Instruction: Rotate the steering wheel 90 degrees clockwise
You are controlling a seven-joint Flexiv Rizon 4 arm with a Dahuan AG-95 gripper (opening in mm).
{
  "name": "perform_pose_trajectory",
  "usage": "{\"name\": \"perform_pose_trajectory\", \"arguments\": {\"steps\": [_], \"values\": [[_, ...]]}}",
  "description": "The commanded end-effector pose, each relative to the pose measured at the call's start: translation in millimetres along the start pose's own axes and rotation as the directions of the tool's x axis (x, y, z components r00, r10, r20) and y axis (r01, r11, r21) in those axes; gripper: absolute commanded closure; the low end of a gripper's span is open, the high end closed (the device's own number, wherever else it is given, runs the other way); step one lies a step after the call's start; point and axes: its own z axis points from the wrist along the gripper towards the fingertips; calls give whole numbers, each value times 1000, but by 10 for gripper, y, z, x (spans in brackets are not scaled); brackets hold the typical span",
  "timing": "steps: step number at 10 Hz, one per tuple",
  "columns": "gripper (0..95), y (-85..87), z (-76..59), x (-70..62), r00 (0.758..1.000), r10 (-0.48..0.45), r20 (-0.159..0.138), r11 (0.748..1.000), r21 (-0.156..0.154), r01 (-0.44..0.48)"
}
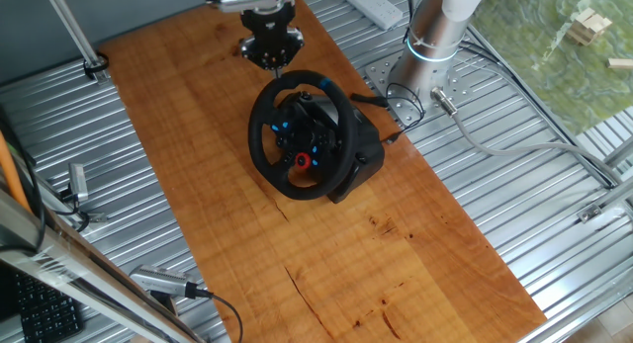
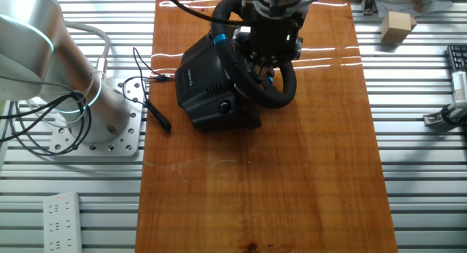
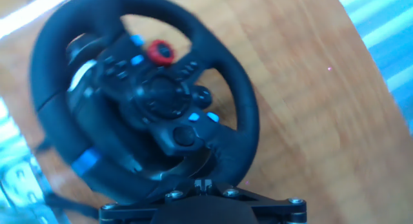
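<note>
Nearest the hand camera, the gripper [image 1: 272,54] hovers at the rim of the steering wheel [image 1: 300,135]; its jaws are closed. The wheel sits mid-tabletop [image 1: 415,234] on its black base [image 2: 208,82]. Rigid, thick rim, likely grippy; best pinched across the rim.

One fixed view looks down steeply from high on the steering wheel's [image 1: 302,135] face side, with the tool [image 1: 272,46] beyond it. The other fixed view looks down from the opposite side, behind the wheel's base. Both share the wooden desk [image 1: 396,254]. The hand view sits close, looking past the tool onto the wheel.
</note>
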Motion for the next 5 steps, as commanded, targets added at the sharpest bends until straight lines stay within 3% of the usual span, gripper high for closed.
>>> {"name": "perform_pose_trajectory", "arguments": {"steps": [1, 2, 3, 5], "values": [[950, 11, -16, -26, 935, -355, 9, 935, 4, 355], [950, 9, -14, -29, 908, -419, 1, 908, 1, 419], [570, 9, -14, -30, 885, -467, 3, 885, 1, 467], [570, 9, -14, -33, 817, -576, 19, 817, 10, 576]]}}
